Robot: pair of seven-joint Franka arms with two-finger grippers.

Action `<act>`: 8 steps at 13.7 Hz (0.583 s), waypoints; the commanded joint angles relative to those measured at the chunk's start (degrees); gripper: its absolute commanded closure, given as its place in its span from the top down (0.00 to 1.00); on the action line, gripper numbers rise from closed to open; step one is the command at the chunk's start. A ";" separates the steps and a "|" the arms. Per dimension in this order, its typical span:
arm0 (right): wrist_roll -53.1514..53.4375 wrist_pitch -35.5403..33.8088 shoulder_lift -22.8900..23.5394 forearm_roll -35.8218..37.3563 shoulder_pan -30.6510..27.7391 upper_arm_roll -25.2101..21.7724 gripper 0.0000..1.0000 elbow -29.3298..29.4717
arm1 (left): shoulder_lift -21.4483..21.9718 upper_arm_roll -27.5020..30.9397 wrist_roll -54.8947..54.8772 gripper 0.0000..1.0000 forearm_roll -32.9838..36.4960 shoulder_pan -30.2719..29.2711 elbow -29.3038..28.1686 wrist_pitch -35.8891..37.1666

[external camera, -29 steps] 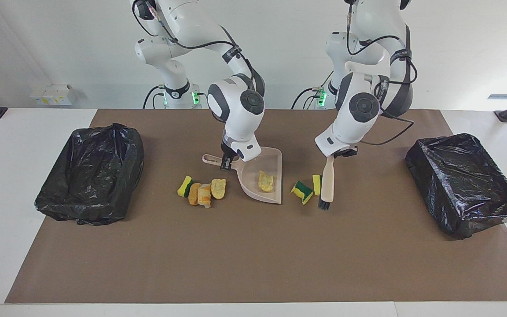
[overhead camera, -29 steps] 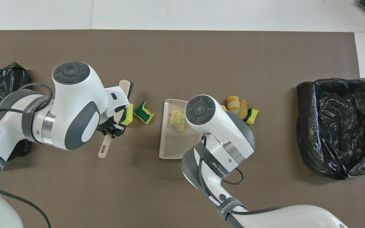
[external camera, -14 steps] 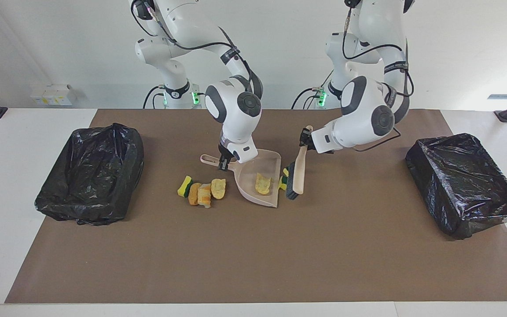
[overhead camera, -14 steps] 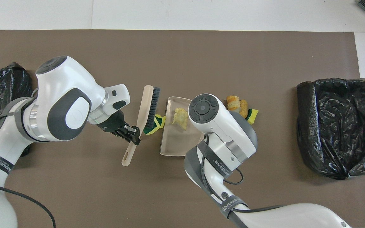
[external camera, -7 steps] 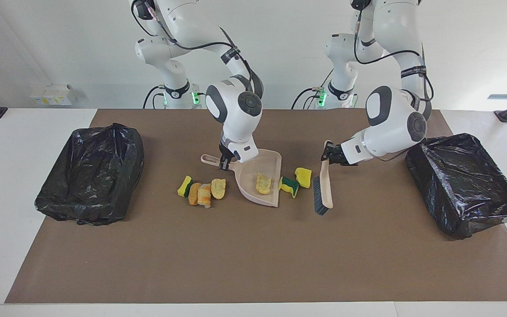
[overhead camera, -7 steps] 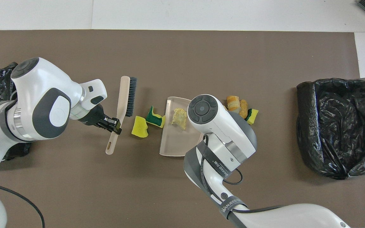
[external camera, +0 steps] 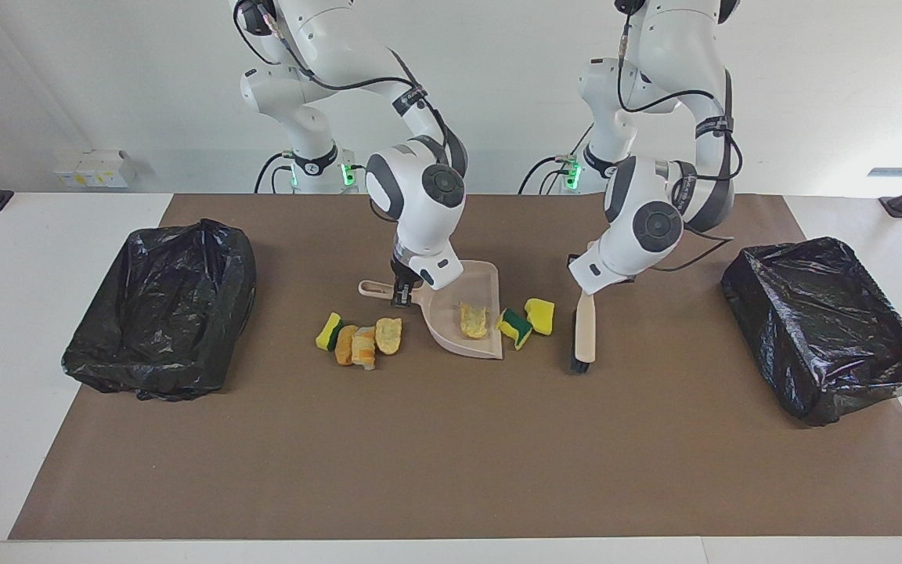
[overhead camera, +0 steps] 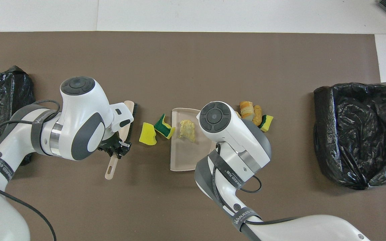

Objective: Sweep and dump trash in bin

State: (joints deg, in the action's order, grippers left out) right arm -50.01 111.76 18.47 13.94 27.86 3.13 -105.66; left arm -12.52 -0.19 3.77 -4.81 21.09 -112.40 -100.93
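My right gripper (external camera: 401,294) is shut on the handle of a beige dustpan (external camera: 451,333) that rests on the mat, and one yellow bit of trash (external camera: 473,319) lies in the pan. Two yellow-green sponge chunks (external camera: 515,327) (external camera: 539,315) lie at the pan's open edge, toward the left arm's end. My left gripper (external camera: 595,285) is shut on the handle of a beige brush (external camera: 584,337), bristles down on the mat beside these chunks. Several more trash pieces (external camera: 363,346) lie on the pan's closed side. In the overhead view my left gripper (overhead camera: 119,149) holds the brush (overhead camera: 111,169) beside the sponge chunks (overhead camera: 147,134).
Two bins lined with black bags stand on the table, one (external camera: 155,243) at the right arm's end and one (external camera: 795,254) at the left arm's end. A brown mat (external camera: 451,454) covers the middle of the table.
My left gripper swept the two sponge chunks up to the dustpan's open edge, swung the brush away, and has now brought it back beside them. The dustpan turned slightly.
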 commanded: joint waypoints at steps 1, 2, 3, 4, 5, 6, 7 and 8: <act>-2.11 0.66 -0.89 -1.02 -0.61 0.30 0.00 -1.12 | 2.59 0.11 5.97 0.00 1.03 4.74 -2.91 -0.84; -2.20 0.39 -0.98 -0.93 -0.61 0.30 0.00 -1.12 | 2.33 0.11 6.68 0.00 0.33 6.75 -2.82 -1.80; -2.20 0.30 -0.98 -0.93 -0.61 0.30 0.00 -1.12 | 2.15 0.11 6.52 0.00 -1.07 8.25 -3.00 -3.21; -2.20 0.30 -0.98 -0.93 -0.61 0.30 0.00 -1.12 | 2.15 0.02 6.34 0.00 -2.21 9.14 -3.09 -3.83; -2.20 0.30 -0.98 -0.93 -0.61 0.30 0.00 -1.12 | 2.24 -0.07 6.51 0.00 -3.53 11.06 -3.09 -4.18; -2.11 0.30 -0.98 -0.93 -0.61 0.30 0.00 -1.12 | 2.41 -0.07 6.78 0.00 -5.89 13.08 -3.09 -5.32; -2.11 0.30 -0.98 -0.93 -0.61 0.30 0.00 -1.12 | 2.42 -0.07 6.87 0.00 -8.96 14.41 -3.09 -6.98; -2.02 0.30 -0.98 -0.93 -0.61 0.30 0.00 -1.12 | 2.42 0.02 7.30 0.00 -11.86 15.38 -3.09 -8.13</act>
State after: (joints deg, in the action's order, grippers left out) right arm -50.11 111.76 18.47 13.94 27.86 3.13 -105.72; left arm -11.98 -1.19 10.26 -12.87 33.93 -113.50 -106.13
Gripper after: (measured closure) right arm 0.683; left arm 0.736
